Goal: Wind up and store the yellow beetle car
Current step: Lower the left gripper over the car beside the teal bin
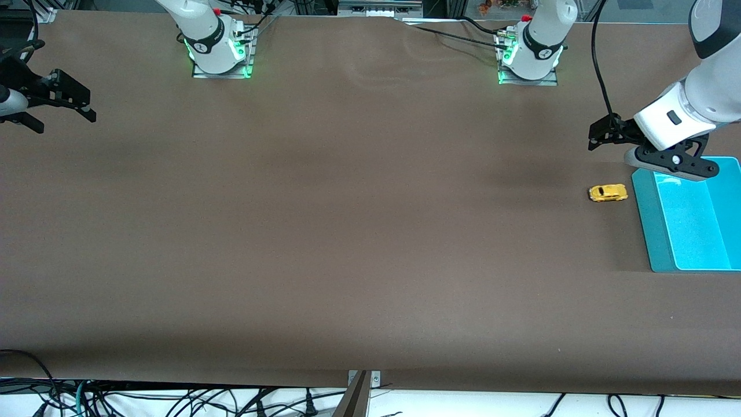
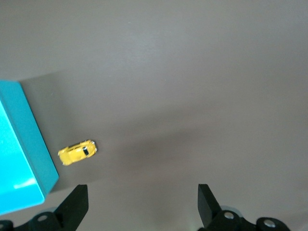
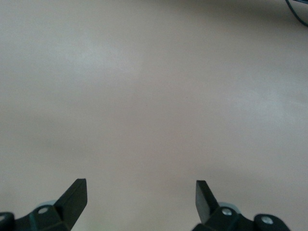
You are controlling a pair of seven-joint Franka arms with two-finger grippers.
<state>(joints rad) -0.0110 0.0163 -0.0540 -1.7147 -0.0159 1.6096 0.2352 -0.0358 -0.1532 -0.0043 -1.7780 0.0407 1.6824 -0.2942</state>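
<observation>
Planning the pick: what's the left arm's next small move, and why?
Probably bring the left tool down over the yellow beetle car. The car sits untouched on the table beside the teal bin, and the tool is open in the air close to it. The right tool waits open at its own end of the table.

Even overhead light falls on the brown surface, which looks matte and free of glare. A soft dark shadow patch lies on it beside the yellow beetle car, toward the right arm's end. Green lamps glow at both arm bases. The turquoise bin reads bright and saturated. The right wrist view looks washed out and pale; the left wrist view is darker, with a diffuse shadow.
</observation>
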